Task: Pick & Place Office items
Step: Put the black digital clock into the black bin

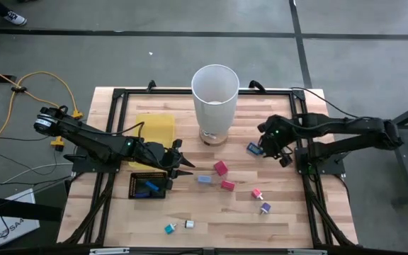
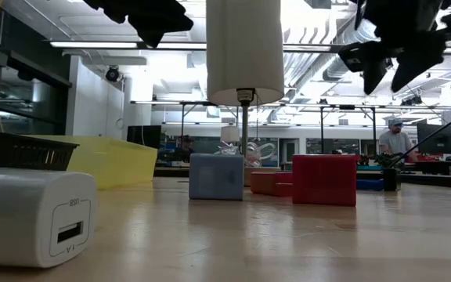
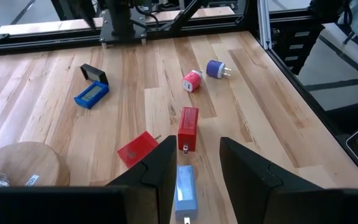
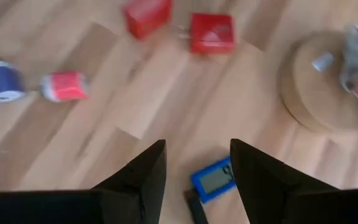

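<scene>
Left gripper jaws part-open, empty, light-blue piece at its 4 o'clock. Right gripper jaws part-open, empty, blue item at its 9 o'clock.

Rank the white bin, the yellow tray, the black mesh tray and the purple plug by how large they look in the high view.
1. White bin, though it stands tall toward the overhead camera, which may enlarge it.
2. Yellow tray, partly hidden by the left arm.
3. Black mesh tray.
4. Purple plug, plainly smallest.
</scene>
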Controlling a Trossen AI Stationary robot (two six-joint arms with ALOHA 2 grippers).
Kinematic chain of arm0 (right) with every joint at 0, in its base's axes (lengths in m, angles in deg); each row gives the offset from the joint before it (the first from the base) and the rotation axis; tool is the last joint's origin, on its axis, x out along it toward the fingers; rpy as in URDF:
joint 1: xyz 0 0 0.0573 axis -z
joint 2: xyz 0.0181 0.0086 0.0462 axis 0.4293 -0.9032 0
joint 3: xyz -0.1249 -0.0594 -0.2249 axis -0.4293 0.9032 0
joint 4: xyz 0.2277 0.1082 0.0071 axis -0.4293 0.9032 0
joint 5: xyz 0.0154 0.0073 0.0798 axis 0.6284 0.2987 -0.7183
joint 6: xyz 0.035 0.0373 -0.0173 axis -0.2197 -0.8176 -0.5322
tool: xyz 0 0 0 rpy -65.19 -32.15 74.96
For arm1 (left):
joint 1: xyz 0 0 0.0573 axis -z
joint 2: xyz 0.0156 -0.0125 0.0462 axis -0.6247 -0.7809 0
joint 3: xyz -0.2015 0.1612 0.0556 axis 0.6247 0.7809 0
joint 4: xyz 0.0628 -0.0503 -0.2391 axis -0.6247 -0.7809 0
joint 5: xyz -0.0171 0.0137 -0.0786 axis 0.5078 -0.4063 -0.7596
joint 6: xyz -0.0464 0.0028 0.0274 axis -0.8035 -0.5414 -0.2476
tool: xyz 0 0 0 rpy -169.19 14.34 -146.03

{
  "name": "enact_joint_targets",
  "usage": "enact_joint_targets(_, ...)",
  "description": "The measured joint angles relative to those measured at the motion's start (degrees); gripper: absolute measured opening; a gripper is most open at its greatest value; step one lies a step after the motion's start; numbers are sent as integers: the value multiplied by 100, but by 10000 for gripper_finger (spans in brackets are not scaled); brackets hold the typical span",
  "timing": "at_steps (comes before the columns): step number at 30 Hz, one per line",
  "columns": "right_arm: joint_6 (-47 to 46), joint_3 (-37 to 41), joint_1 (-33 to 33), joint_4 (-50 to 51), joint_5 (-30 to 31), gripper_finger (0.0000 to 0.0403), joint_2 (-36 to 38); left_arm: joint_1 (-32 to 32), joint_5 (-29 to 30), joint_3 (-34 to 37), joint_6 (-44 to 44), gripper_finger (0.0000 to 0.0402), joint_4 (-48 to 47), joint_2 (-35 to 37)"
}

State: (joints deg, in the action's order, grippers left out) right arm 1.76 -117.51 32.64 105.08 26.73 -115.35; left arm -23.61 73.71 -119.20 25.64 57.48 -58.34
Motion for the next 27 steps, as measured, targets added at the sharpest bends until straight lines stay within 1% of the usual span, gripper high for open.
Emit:
enact_joint_targets(2,172,0,40,3,-228,165,6,0,0,-2,0,118,-2,0)
enact_joint_targets(4,245,0,97,42,-311,165,1,1,-1,-2,1,118,-2,0)
enact_joint_targets(12,237,0,432,179,-308,165,-233,0,-2,-2,2,118,-10,0)
enact_joint_targets(19,466,0,798,207,-303,165,-770,1,-1,-2,2,118,4,0)
enact_joint_targets(27,871,0,944,326,-253,165,-1479,0,0,-2,0,118,31,0)
